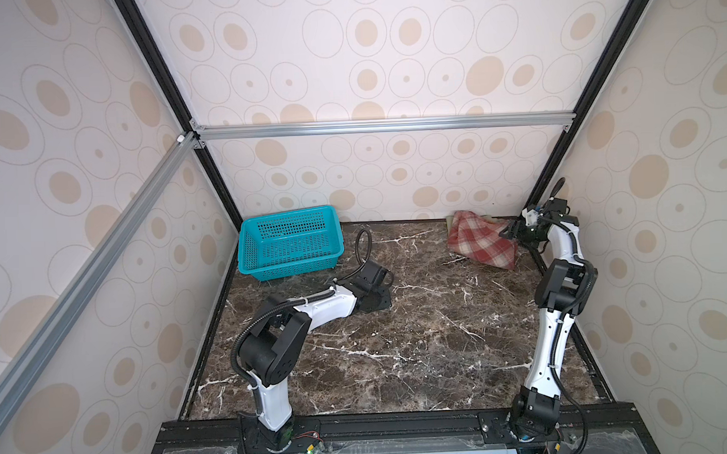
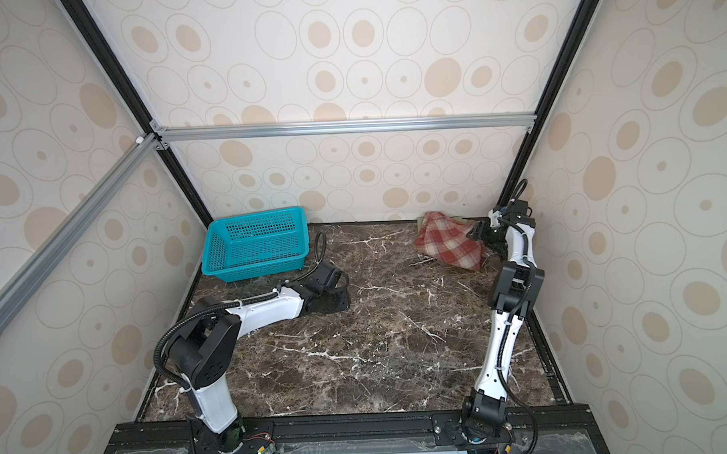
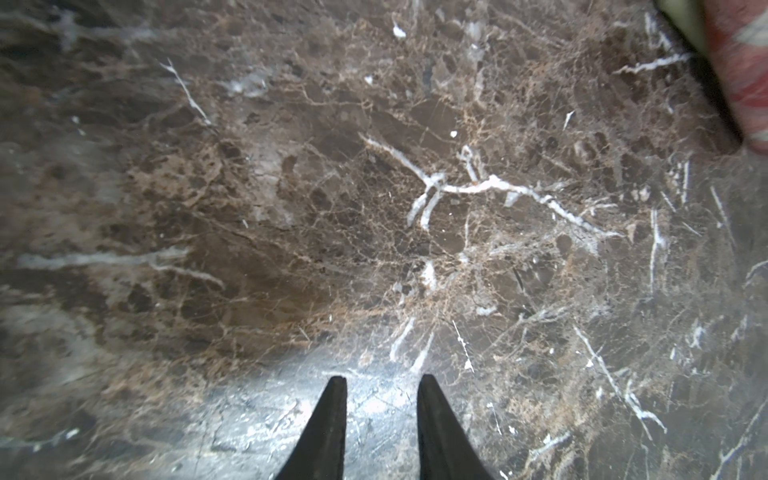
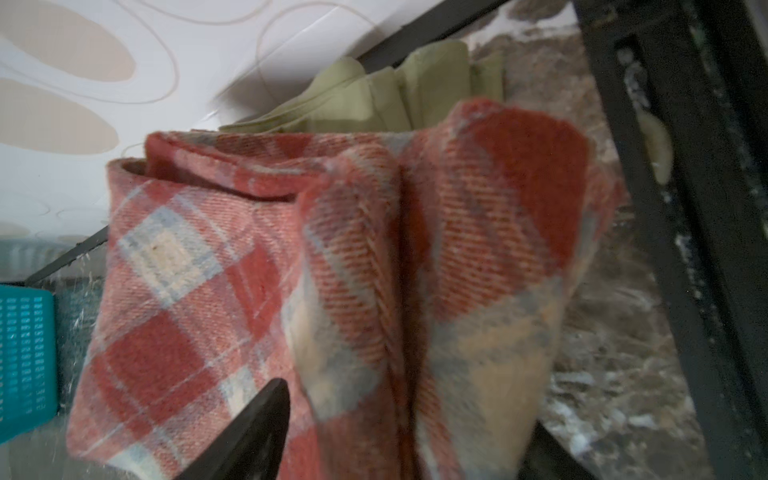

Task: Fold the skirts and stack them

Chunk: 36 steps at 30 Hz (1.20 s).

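Observation:
The red-and-cream plaid skirt [image 1: 481, 240] [image 2: 449, 241] lies folded in the table's back right corner. It rests on the olive-green skirt [image 4: 374, 99], which shows only as edges behind it [image 1: 494, 221]. My right gripper [image 1: 509, 231] [image 4: 409, 403] is at the plaid skirt's right edge, jaws spread wide, with a raised fold of plaid [image 4: 415, 249] standing between them. My left gripper [image 1: 376, 296] [image 3: 382, 380] rests low over bare marble near the table's middle left. Its fingers stand slightly apart with nothing between them.
A teal perforated basket [image 1: 289, 243] [image 2: 256, 244] stands at the back left, against the wall. Black frame rails [image 4: 665, 208] run close beside the skirts at the right edge. The dark marble tabletop [image 1: 420, 338] stretches between the two arms.

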### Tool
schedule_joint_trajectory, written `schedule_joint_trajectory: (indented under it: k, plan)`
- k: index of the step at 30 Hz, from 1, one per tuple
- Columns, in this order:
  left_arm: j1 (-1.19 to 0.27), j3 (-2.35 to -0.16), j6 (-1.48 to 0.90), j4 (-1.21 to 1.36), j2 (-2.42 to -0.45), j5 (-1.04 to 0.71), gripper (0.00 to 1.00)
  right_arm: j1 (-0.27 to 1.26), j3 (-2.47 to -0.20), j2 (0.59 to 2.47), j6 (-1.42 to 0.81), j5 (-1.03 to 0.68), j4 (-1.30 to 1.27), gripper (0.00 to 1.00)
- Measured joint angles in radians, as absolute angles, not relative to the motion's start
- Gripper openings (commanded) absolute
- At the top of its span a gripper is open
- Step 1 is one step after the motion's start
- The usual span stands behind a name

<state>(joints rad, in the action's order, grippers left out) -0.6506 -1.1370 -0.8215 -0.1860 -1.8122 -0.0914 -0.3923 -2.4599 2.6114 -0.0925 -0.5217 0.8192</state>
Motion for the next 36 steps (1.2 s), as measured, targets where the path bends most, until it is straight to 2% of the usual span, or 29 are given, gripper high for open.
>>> schedule_joint_trajectory:
  k: [13,18,20,23,24,25,28,29,30,36]
  plan:
    - [-0.651,-1.055,-0.827,-0.138,-1.686,-0.061,0.30,-0.405,-2.321,2.388,-0.125,-0.368,0.775,0.74]
    - [-0.647,-1.049,-0.815,-0.138,-1.642,-0.035,0.32,-0.400,-2.127,2.235,-0.137,-0.361,0.731,0.70]
    - [-0.637,-1.048,-0.804,-0.138,-1.619,-0.023,0.42,-0.391,-1.996,2.146,-0.140,-0.355,0.703,0.68]
    - [-0.601,-1.038,-0.780,-0.135,-1.571,-0.002,0.64,-0.356,-1.779,1.991,-0.144,-0.338,0.653,0.68]
    - [-0.581,-1.031,-0.770,-0.134,-1.550,0.007,0.76,-0.334,-1.703,1.933,-0.144,-0.332,0.635,0.68]
    - [-0.560,-1.021,-0.761,-0.132,-1.529,0.017,0.99,-0.307,-1.623,1.871,-0.147,-0.320,0.610,0.69]
    - [-0.483,-0.997,-0.733,-0.120,-1.476,0.044,0.99,-0.206,-1.431,1.708,-0.143,-0.289,0.560,0.76]
    - [-0.458,-0.992,-0.724,-0.116,-1.464,0.054,0.99,-0.175,-1.384,1.668,-0.144,-0.284,0.544,0.84]
    - [-0.430,-0.989,-0.712,-0.110,-1.452,0.066,0.99,-0.143,-1.330,1.623,-0.143,-0.279,0.524,1.00]
    - [-0.324,-0.910,-0.582,-0.018,-1.388,0.204,0.99,-0.084,-1.064,1.438,-0.159,-0.211,0.437,1.00]
